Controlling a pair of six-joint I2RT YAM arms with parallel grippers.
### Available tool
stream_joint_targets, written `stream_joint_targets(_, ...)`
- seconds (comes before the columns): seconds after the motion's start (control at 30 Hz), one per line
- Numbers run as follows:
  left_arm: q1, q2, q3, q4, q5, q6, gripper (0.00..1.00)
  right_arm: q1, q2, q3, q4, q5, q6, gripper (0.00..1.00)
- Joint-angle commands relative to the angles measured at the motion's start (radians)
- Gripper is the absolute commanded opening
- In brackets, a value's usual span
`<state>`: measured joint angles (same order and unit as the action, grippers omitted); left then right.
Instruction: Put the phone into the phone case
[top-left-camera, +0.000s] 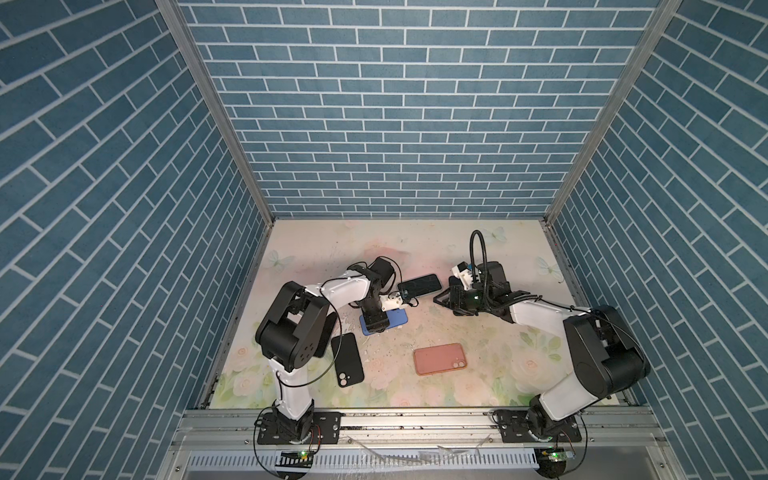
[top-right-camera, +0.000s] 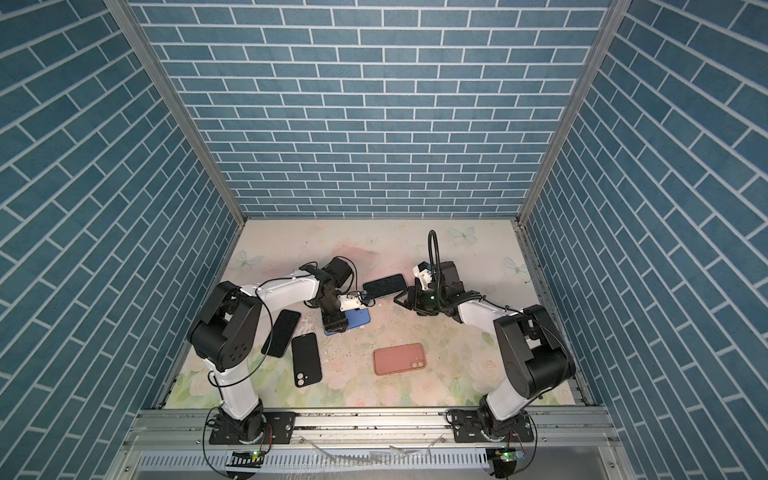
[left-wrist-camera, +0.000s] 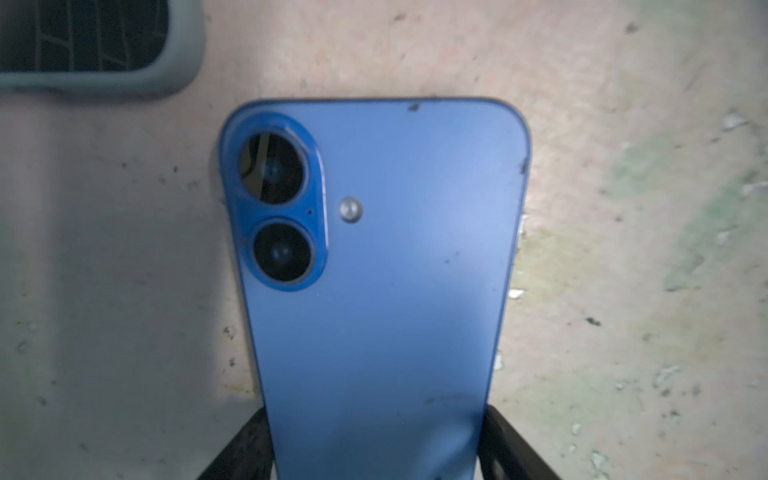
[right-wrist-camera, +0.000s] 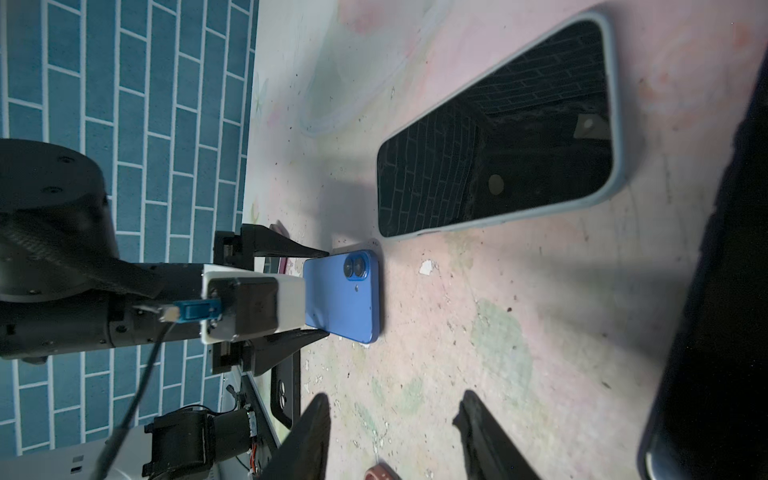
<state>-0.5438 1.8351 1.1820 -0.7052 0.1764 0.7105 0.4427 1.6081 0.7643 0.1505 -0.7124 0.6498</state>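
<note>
A: Blue phone (left-wrist-camera: 374, 270), where?
B: Flat on mat (left-wrist-camera: 623, 124), back up. Long axis runs in line w/ L gripper (left-wrist-camera: 374, 440). Its jaws straddle the width at the plain end, right at both long edges. Pinched yet? Yes.
A: R gripper (right-wrist-camera: 395, 395)?
B: Jaws apart, empty, well off. L is nearer.
A: Surfaces?
B: Matte smooth slab, rounded corners, raised twin-lens bump, prob slippery. Pink case (top-left-camera: 440, 359), poss. target, looks soft.
</note>
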Motion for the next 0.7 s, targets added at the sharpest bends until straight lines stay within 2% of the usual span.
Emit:
stream_joint_targets(0.0, -0.015, -0.066, -0.016, 0.031, 0.085, -0.002, 0.49, 0.026, 0.046, -0.007, 0.071, -0.052, 0.047, 0.51)
stream_joint_targets(0.2, -0.032, -0.102, -0.032, 0.049, 0.117, -0.009, 0.49, 0.072, 0.173, -0.020, 0.273, -0.142, 0.162, 0.52)
stream_joint_targets(0.47, -0.045, -0.105, -0.030, 0.048, 0.124, -0.015, 0.49, 0.113, 0.250, -0.073, 0.657, -0.157, 0.350, 0.53)
stream_joint_targets(0.67, -0.047, -0.106, -0.026, 0.054, 0.129, -0.024, 0.48, 0.127, 0.258, -0.082, 0.683, -0.163, 0.358, 0.52)
